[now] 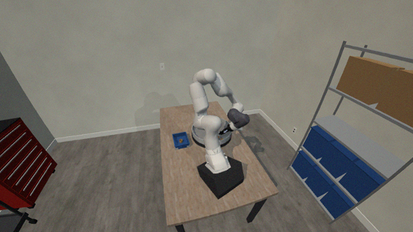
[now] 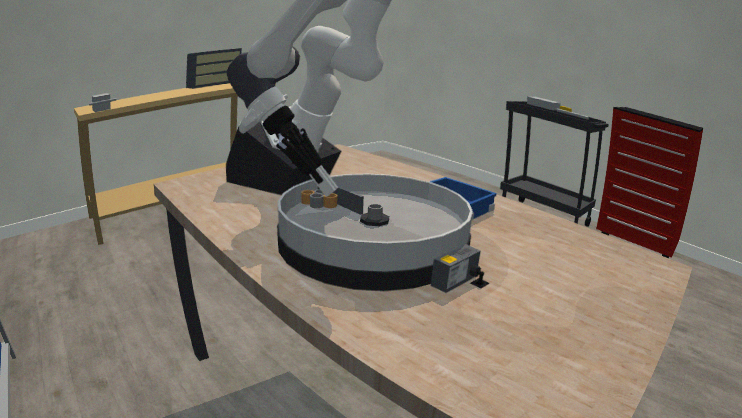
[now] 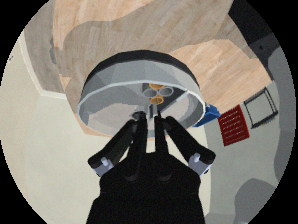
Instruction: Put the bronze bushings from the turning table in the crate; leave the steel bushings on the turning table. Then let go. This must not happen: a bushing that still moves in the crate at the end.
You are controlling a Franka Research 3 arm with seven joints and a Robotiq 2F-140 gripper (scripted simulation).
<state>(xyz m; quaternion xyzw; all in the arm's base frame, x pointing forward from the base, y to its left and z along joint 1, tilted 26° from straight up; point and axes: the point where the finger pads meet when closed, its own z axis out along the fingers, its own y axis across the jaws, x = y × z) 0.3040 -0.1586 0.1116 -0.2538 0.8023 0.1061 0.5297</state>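
The grey turning table [image 1: 200,137] [image 2: 363,254] [image 3: 125,72] holds a tight cluster of bushings beside its dark divider [image 2: 348,200]. One bronze bushing [image 2: 330,200] [image 3: 157,101] is right at my fingertips; another bronze bushing [image 2: 307,196] [image 3: 156,85] is on the far side of the cluster in the wrist view. A steel bushing [image 2: 316,200] [image 3: 149,93] and, in the wrist view, two steel bushings [image 3: 166,91] lie between them. My gripper [image 2: 331,191] [image 3: 151,108] is slightly open, tilted, with nothing seen between its fingertips. The blue crate [image 1: 176,137] [image 2: 480,206] [image 3: 206,118] contains something bronze [image 1: 180,140].
A round hub [image 2: 374,212] stands in the middle of the turning table, whose raised wall surrounds the bushings. A grey control box [image 2: 455,268] is at its outer side. The robot's black base [image 1: 220,179] [image 2: 254,160] stands on the same wooden table.
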